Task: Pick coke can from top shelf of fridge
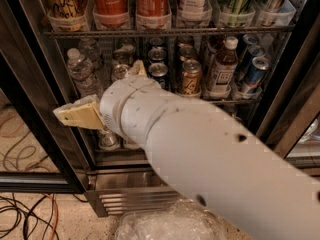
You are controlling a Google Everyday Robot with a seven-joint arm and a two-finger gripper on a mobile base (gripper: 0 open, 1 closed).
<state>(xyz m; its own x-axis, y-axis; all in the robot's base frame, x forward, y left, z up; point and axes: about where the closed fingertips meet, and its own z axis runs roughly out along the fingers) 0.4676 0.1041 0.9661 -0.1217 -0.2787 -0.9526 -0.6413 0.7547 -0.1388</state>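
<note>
**Gripper low, coke can high: approach not yet made.**
Gripper (pixel 80 115) hangs in front of the fridge (pixel 30 109) at the water bottles' (pixel 82 69) level, pointing left, well below the top shelf (pixel 200 31); it is open. Coke can (pixel 111 1) stands upright in the front row, script outward, between a gold-orange can (pixel 62 1) and another red can (pixel 152 1). Judgement: the front-row spot keeps it reachable, but the gripper must first rise and turn toward it.

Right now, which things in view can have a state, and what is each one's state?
Red aluminium coke can: upright on top wire shelf, not held.
Black-framed fridge: door open.
Gripper: below that shelf, away from the can.
Clear plastic water bottle: upright, capped.
</note>
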